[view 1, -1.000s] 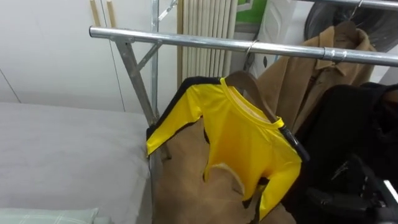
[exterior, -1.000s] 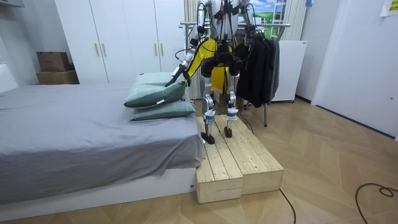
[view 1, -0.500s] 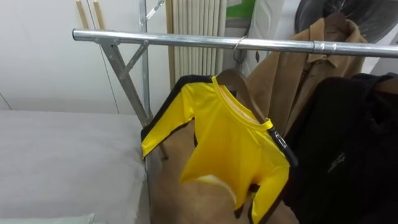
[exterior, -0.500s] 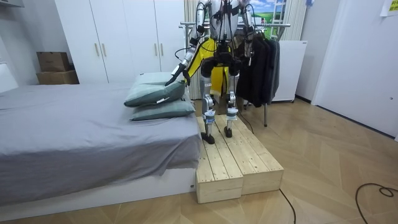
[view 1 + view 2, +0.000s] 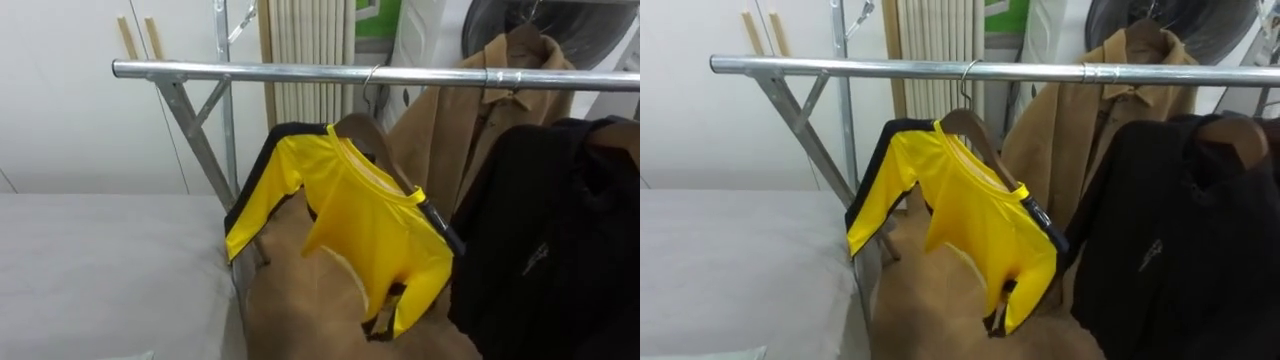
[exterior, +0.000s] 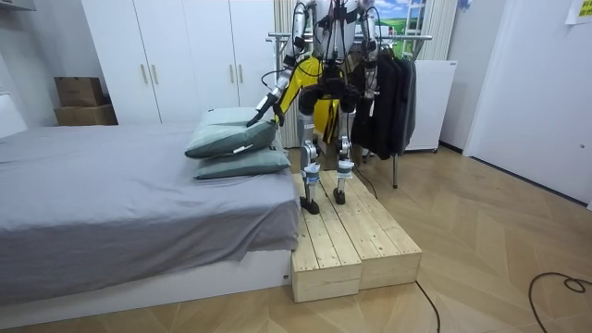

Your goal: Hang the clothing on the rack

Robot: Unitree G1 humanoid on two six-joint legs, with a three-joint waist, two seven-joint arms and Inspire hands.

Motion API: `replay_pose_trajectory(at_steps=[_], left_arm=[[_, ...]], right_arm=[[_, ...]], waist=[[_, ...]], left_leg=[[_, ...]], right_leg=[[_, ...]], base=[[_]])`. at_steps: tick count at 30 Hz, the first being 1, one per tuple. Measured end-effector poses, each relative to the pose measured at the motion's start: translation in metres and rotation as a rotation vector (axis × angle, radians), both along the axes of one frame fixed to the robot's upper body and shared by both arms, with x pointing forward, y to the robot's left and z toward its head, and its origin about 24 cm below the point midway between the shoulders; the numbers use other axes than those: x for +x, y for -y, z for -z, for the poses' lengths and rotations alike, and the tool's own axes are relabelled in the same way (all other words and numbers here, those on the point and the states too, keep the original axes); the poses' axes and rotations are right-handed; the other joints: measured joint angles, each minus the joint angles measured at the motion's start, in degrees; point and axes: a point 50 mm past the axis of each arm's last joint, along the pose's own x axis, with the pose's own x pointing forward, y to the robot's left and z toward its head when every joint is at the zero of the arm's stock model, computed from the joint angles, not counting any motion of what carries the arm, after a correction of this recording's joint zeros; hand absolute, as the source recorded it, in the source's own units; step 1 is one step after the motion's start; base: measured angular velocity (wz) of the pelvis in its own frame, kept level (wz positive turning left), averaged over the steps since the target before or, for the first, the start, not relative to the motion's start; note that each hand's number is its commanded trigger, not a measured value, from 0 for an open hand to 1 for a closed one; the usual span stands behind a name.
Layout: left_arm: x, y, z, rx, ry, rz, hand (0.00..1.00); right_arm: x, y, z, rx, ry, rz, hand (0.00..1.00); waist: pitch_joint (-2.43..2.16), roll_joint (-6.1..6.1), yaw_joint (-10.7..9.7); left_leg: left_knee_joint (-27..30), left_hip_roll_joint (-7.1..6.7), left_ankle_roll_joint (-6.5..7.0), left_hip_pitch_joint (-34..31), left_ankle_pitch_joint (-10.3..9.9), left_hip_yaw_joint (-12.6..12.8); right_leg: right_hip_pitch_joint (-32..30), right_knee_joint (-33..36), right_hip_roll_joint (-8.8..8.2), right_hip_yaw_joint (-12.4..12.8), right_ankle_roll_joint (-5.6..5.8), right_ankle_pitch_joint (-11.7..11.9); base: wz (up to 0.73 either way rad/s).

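Beyond the bed at lower left, the rail is run across the top and the shirt is hung from it mid-frame by a hanger, likely where space was free; the left robot hand is open.

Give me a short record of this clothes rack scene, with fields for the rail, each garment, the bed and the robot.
rail: metal rail, horizontal, on a braced frame
yellow shirt: yellow shirt on a wooden hanger, hook over the rail, hanging tilted
tan coat: tan coat hangs behind the rail
black jacket: black jacket hangs right of the shirt
bed: bed left of the rack
robot: stands on a wooden platform beside the bed, facing the rack
left robot hand: left robot hand seen above the pillows
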Motion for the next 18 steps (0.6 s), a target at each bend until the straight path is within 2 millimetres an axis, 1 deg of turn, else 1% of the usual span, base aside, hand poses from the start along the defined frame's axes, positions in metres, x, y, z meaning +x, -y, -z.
replay_pose_trajectory(at_steps=[2, 7, 18], left_arm=[[0.0004, 0.0015, 0.0007, -0.005, 0.004, -0.008, 0.00], [-0.0015, 0.0062, 0.0025, -0.028, -0.014, 0.008, 0.00], [-0.0040, 0.0072, 0.0037, -0.087, -0.024, 0.004, 0.00]], right_arm=[[-0.0013, -0.0007, 0.0008, 0.017, 0.005, 0.016, 0.00], [-0.0077, -0.0035, 0.0024, 0.066, 0.007, 0.056, 0.00], [-0.0045, -0.0073, 0.0028, 0.101, 0.019, 0.034, 0.00]], waist=[[0.00, 0.45, -0.17], [-0.01, 0.68, -0.40], [0.02, 1.10, -0.76]], left_leg=[[0.01, -0.01, 0.00, 0.02, 0.01, -0.12], [0.02, 0.01, -0.02, 0.12, 0.02, -0.06], [0.00, 0.05, -0.01, -0.03, 0.01, -0.03]], right_leg=[[-0.02, 0.02, 0.00, -0.04, 0.01, -0.02], [0.00, 0.00, 0.02, 0.05, -0.01, -0.01], [0.04, -0.11, 0.03, 0.02, -0.02, 0.02]], base=[[0.00], [0.00], [0.00]])
